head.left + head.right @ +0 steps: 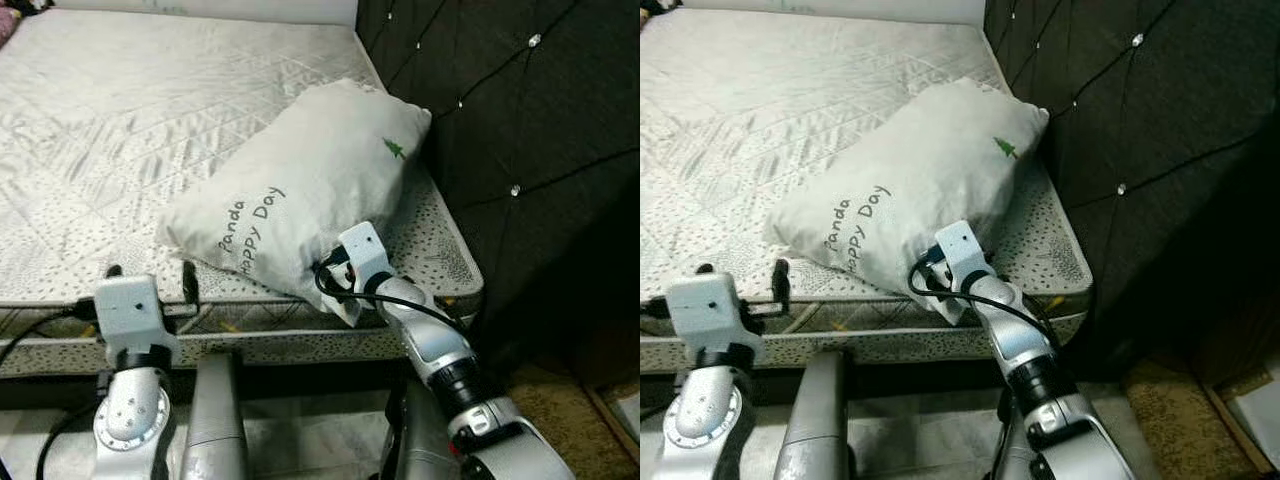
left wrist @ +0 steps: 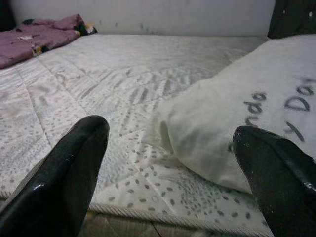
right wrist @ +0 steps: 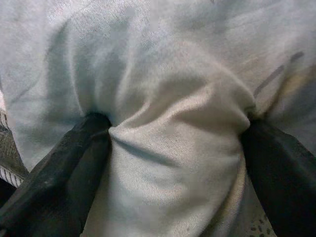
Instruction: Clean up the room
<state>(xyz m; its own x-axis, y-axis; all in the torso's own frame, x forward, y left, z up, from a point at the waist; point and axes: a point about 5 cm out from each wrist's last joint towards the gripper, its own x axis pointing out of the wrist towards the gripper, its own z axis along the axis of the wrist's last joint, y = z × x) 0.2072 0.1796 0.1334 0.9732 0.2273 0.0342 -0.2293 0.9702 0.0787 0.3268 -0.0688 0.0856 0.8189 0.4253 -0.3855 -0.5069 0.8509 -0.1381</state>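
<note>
Right wrist view is showing me the pillow [image 3: 168, 128] bunching into a fat fold between my right gripper [image 3: 173, 148] fingers [image 3: 59, 173], so I am pinching its near edge, with the cloth bulging out between and beyond the two tips. From the head cameras, the pillow [image 1: 300, 180] is lying on the mattress [image 1: 120, 150] at the corner by the dark padded headboard [image 1: 520, 130], its far end leaning against the padding and its near end reaching the mattress edge where my right fingers are biting in.

I am judging it light and very soft: it is folding wherever I squeeze, so a pinch on loose cover alone could slip or just stretch the fabric. A deeper bite that takes in stuffing as well as cover, near a corner or along the seam, should carry it better, and it is likely to sag and swing once lifted.

My left gripper [image 2: 168, 163] is hovering at the mattress edge with its fingers spread wide and holding nothing; the pillow's corner is sitting just ahead of one fingertip, bare mattress ahead of the other. Far beyond those fingers, a purple cloth [image 2: 34, 34] is lying crumpled at the other end of the mattress.
</note>
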